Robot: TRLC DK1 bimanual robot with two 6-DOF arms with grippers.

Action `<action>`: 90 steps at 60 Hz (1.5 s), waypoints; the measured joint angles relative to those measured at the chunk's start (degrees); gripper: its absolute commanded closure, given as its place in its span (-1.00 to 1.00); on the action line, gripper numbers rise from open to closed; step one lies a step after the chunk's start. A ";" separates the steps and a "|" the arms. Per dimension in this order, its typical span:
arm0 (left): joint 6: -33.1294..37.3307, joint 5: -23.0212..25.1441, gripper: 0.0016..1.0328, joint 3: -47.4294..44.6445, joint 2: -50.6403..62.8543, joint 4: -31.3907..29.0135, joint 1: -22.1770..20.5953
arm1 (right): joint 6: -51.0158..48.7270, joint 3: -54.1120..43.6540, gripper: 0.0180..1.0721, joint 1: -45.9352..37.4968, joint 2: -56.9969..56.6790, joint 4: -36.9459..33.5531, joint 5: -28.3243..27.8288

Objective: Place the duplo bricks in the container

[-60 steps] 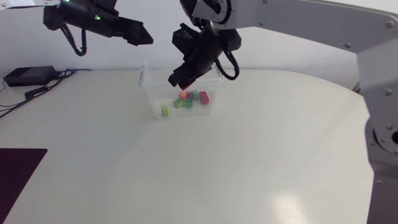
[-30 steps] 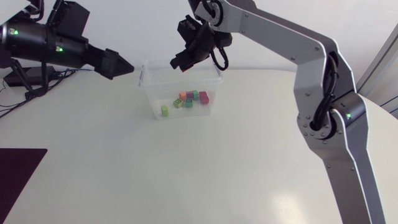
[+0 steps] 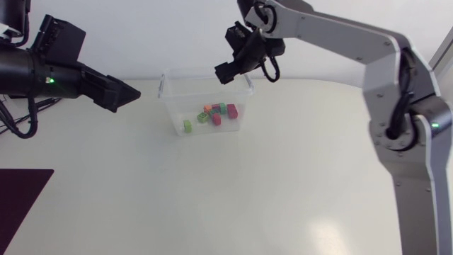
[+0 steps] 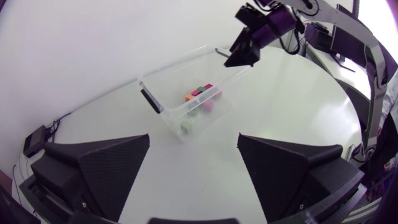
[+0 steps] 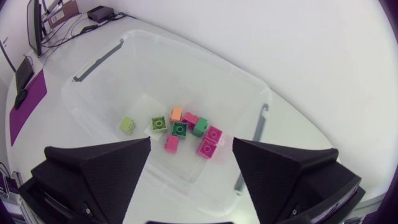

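Note:
A clear plastic container [image 3: 173, 108] stands at the back of the table and holds several duplo bricks [image 3: 216, 112] in green, orange, pink and red. My right gripper [image 3: 225, 73] hangs open and empty just above the container's back right rim. From its wrist view the bricks [image 5: 180, 129] lie straight below the open right gripper [image 5: 191, 177], inside the container [image 5: 93, 93]. My left gripper [image 3: 131, 93] is open and empty, off to the container's left. Ahead of the left gripper [image 4: 194, 168] I see the container [image 4: 171, 115], its bricks [image 4: 199, 93] and the right gripper [image 4: 245, 53].
A dark purple mat [image 3: 21, 191] lies at the table's front left edge. A small black box [image 4: 36, 134] with cables sits at the far left. The pale tabletop [image 3: 269, 177] spreads wide in front of the container.
The right gripper opened, rose and shifted right; the red brick at its tip now lies in the container. The left arm drew back leftward and lower.

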 measured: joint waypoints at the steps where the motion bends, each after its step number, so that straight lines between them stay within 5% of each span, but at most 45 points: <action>1: -0.02 -0.57 -0.92 -0.35 -0.39 0.17 -0.04 | 0.00 -1.73 -0.93 -0.26 -1.31 0.74 0.00; 19: -1.66 -5.84 -0.92 -9.44 -9.27 4.11 -0.92 | -0.72 -37.77 -0.93 -4.90 -30.32 17.90 3.30; 40: -2.51 -10.12 -0.92 -22.12 -21.00 11.37 -1.49 | -2.21 -70.20 -0.93 -11.28 -57.27 29.22 8.04; 66: -2.73 -12.74 -0.92 -35.39 -36.74 20.57 3.78 | -3.52 -89.53 -0.93 -16.63 -81.57 30.75 11.41; 90: -2.75 -13.14 -0.92 -43.74 -48.11 22.67 6.78 | -3.48 -102.79 -0.93 -20.06 -100.65 30.73 11.78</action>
